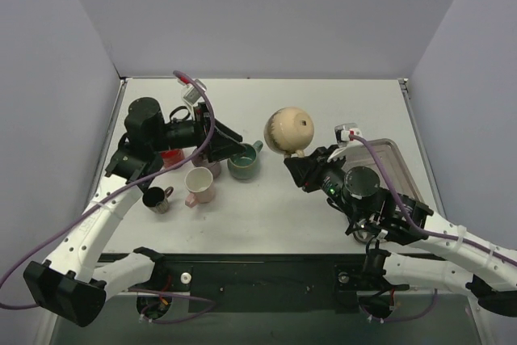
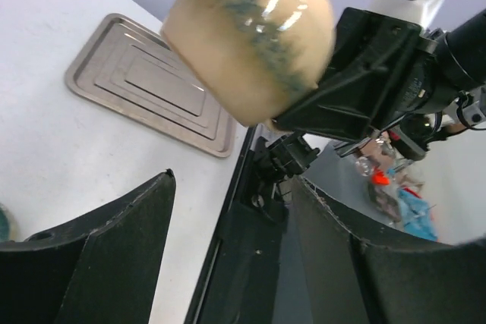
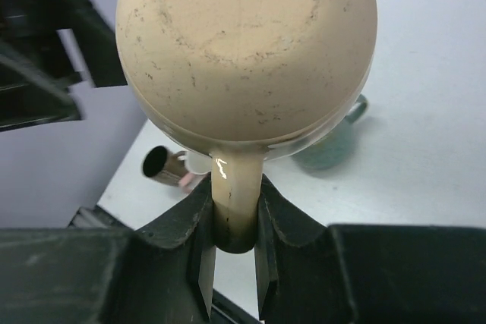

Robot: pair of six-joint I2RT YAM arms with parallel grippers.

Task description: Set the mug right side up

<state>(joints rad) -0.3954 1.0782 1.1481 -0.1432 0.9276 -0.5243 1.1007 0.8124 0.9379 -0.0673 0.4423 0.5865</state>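
Note:
The mug (image 1: pixel 289 129) is round and cream-coloured with dark speckles. My right gripper (image 1: pixel 302 159) is shut on its handle and holds it in the air above the middle of the table. In the right wrist view the mug's labelled base (image 3: pixel 247 51) faces the camera, and the gripper (image 3: pixel 235 199) pinches the handle from both sides. The mug also shows in the left wrist view (image 2: pixel 250 36), high up. My left gripper (image 1: pixel 230 145) is open and empty, raised in the air near a green mug; in its own view (image 2: pixel 231 187) nothing is between the fingers.
A green mug (image 1: pixel 242 166), a pink and white mug (image 1: pixel 199 186) and a small dark mug (image 1: pixel 157 198) stand at centre left, with a red object (image 1: pixel 171 157) behind. A metal tray (image 1: pixel 397 166) lies at the right under my right arm.

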